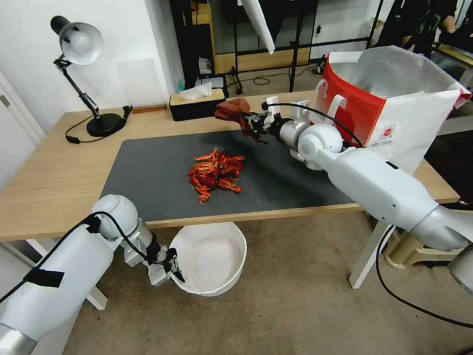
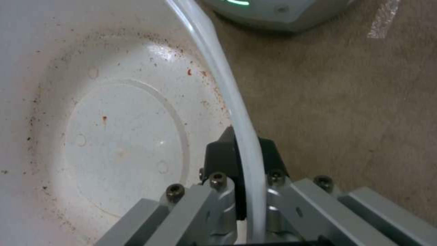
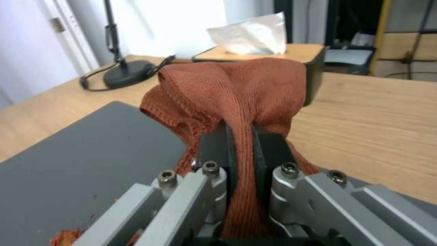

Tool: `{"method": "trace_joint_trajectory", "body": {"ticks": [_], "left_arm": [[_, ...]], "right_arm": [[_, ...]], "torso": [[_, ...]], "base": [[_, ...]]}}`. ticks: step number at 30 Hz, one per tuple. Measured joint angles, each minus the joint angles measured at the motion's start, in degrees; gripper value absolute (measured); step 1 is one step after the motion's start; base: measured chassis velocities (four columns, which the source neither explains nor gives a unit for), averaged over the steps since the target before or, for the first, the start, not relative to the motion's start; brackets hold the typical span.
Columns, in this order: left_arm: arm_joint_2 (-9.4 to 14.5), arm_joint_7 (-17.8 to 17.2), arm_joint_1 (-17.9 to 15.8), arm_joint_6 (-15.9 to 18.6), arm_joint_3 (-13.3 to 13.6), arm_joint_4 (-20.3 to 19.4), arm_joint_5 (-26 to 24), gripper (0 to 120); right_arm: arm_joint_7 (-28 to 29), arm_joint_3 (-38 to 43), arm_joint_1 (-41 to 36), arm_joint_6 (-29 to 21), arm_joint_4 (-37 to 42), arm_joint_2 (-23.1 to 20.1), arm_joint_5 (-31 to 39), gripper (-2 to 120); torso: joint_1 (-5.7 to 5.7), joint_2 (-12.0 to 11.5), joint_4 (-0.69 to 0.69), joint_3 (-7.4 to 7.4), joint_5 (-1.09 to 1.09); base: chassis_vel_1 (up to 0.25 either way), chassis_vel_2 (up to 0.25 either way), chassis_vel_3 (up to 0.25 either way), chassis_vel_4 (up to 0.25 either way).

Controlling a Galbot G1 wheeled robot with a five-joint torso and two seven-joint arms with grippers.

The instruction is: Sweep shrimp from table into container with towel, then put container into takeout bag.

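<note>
The red-orange shrimp [image 1: 215,174] lie heaped in the middle of the dark mat on the table [image 1: 53,184]. The rust-red towel [image 1: 233,111] [image 3: 237,92] hangs bunched above the mat's far edge, behind the pile, with my right gripper [image 1: 253,123] [image 3: 242,143] shut on it. Below the table's front edge, the white container [image 1: 211,258] [image 2: 114,136] is held out over the floor, under the shrimp's side of the mat. My left gripper [image 1: 173,266] [image 2: 243,153] is shut on its rim. The red-and-white takeout bag [image 1: 391,101] stands open at the table's right end.
A black tissue box [image 1: 196,104] sits just behind the towel at the back of the table. A desk lamp [image 1: 84,75] stands at the back left with its cord on the wood. White table legs [image 1: 366,254] flank the container. Carpet floor lies below.
</note>
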Motion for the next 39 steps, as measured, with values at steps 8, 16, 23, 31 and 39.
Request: {"method": "trace_joint_trajectory", "body": {"ticks": [8, 16, 23, 31, 39], "left_arm": [[0.9, 0.0, 2.2, 0.0, -2.1, -1.0, -0.2, 0], [1.4, 0.0, 3.2, 0.0, -3.0, -1.3, -0.3, 0], [1.3, 0.0, 3.2, 0.0, -3.0, -1.4, -0.4, 0], [0.9, 0.0, 3.6, 0.0, -3.0, -1.4, -0.4, 0], [-0.7, 0.0, 1.4, 0.0, -0.6, -2.2, 0.2, 0]], "right_arm": [[-7.9, -0.1, 0.8, 0.1, -7.3, 1.7, -3.2, 5], [-9.1, -0.4, 0.7, 0.4, -10.1, 2.9, -4.9, 5], [-7.1, -1.4, -0.3, 0.6, -10.3, 3.7, -6.6, 5], [-7.3, -1.4, -0.6, 0.7, -12.3, 4.5, -9.0, 5], [-7.3, -1.4, -0.6, 0.7, -12.2, 4.4, -9.4, 5]], "torso": [[-0.01, 0.0, -0.02, 0.00, 0.00], [-0.01, 0.0, -0.01, 0.00, 0.00], [-0.01, 0.0, -0.02, 0.00, 0.00], [-0.01, 0.0, -0.02, 0.00, 0.00], [-0.01, 0.0, -0.02, 0.00, 0.01]], "base": [[0.000, 0.000, 0.000, 0.000], [0.000, 0.000, 0.000, 0.000], [0.000, 0.000, 0.000, 0.000], [0.000, 0.000, 0.000, 0.000], [0.000, 0.000, 0.000, 0.000]]}}
